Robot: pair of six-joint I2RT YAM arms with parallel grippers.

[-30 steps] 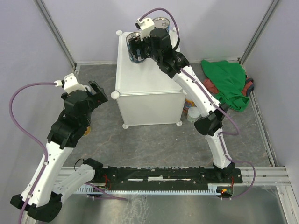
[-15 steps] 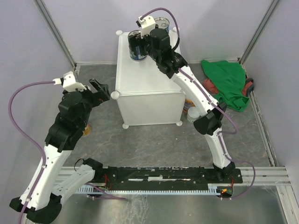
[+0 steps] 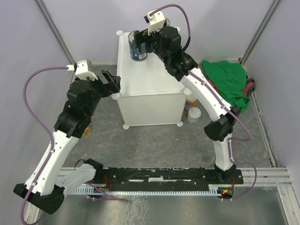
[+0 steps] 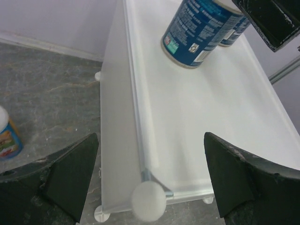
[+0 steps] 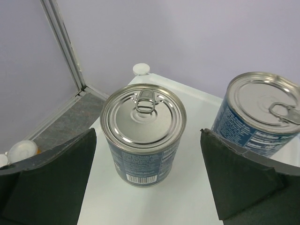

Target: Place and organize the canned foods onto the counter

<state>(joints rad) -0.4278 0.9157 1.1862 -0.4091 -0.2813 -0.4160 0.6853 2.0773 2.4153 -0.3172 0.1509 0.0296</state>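
- A yellow-labelled can (image 3: pixel 87 131) sits on the grey floor (image 3: pixel 154 145), half hidden under the left arm. It is not yet on the counter (image 3: pixel 150 86).
- The left gripper (image 3: pixel 111 83) hangs with its claw spread wide and empty, just off the counter's near-left corner knob (image 4: pixel 148 200). Compared with a second ago, this arm has swung forward toward the cabinet, and its claw is as wide as before.
- On the floor just right of the counter stand an orange-labelled can (image 3: pixel 190 103) and a white-lidded can (image 3: pixel 194 115), both still to be lifted.
- At the far left of the counter top a blue-labelled can (image 5: pixel 143 140) stands upright with its pull-tab up. A second blue-labelled can (image 5: pixel 262 117) stands near it to the right, not touching.
- The right gripper (image 5: pixel 146 138) straddles the first blue can with its fingers wide apart, a clear gap on both sides, holding nothing. A second ago the claw sat lower and already open round this can. It has since risen, and the can stands on the same spot.
- The cans look like rigid metal, probably full and weighty for their size, and the glossy labels may slip. A squeeze across the side wall at mid-height, with the can kept upright, seems the safest hold.
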